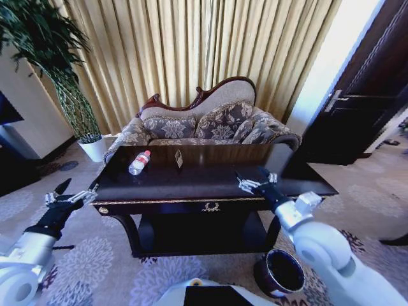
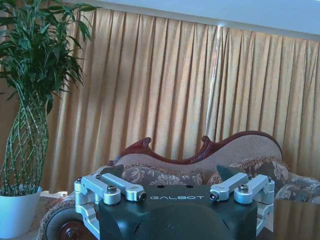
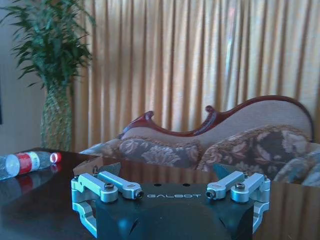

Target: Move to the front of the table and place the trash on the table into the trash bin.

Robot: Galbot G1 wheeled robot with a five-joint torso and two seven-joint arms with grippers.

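We are looking at a furnished living room or hotel-style lounge: a carved patterned sofa [image 1: 204,118] is sitting before floor-length gold curtains [image 1: 191,44], a potted plant [image 1: 60,76] is standing in the corner, and floral carpet [image 1: 95,255] is running under the dark ornate surface [image 1: 210,185].

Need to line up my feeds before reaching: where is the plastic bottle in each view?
Head view: the bottle lies on its side on the table, toward the robot's left, ahead of the left pincer.
Left wrist view: not in it.
Right wrist view: it lies at the picture's left edge, on the tabletop beyond the right pincer.
Shared landmark: the sofa with its carved wooden back.
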